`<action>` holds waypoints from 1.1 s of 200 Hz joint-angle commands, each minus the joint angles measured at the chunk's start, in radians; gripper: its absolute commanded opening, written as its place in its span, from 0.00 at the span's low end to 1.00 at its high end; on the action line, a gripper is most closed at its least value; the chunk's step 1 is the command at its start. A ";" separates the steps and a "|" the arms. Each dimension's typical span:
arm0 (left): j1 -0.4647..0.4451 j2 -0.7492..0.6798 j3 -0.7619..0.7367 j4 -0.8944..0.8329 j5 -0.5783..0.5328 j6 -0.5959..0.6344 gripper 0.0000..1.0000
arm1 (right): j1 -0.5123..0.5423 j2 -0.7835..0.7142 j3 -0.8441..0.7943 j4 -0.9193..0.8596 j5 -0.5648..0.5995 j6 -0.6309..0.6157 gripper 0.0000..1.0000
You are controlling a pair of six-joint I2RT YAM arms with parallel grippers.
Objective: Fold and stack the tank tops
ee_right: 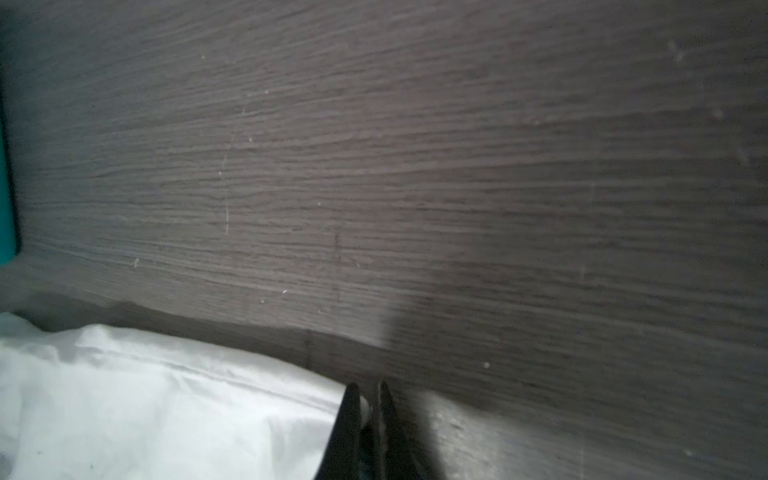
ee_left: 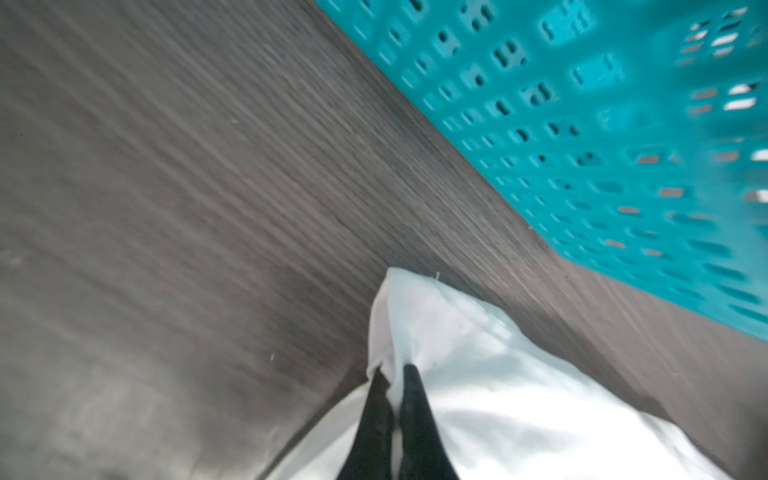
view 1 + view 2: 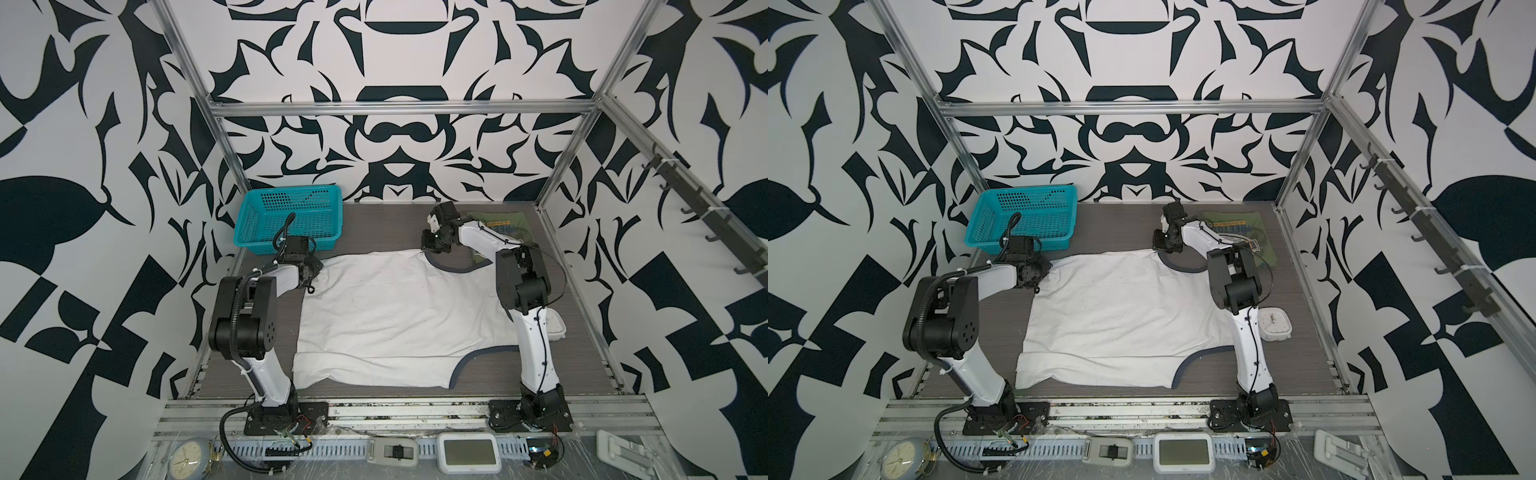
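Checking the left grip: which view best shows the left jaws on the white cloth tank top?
The left wrist view: the left gripper pinches a corner of the white cloth tank top. In both top views the wrist hides the jaws; the right wrist view shows only the right gripper at another edge.

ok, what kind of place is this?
Likely a robot data-collection cell, not a home: aluminium frame, patterned backdrop walls, left arm and right arm bolted along the table front.
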 commanded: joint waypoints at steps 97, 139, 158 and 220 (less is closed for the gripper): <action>-0.055 -0.542 -0.362 -0.035 -0.029 -0.051 0.11 | 0.049 -0.498 -0.553 0.205 0.057 0.006 0.00; -0.069 -0.763 -0.478 -0.242 -0.062 -0.134 0.57 | 0.079 -0.640 -0.834 0.307 0.050 0.066 0.11; -0.069 -0.748 -0.396 -0.379 -0.099 -0.121 0.67 | 0.082 -0.656 -0.884 0.308 0.041 0.076 0.21; -0.067 -0.348 -0.119 -0.475 -0.108 -0.010 0.73 | 0.082 -0.639 -0.852 0.275 0.053 0.093 0.31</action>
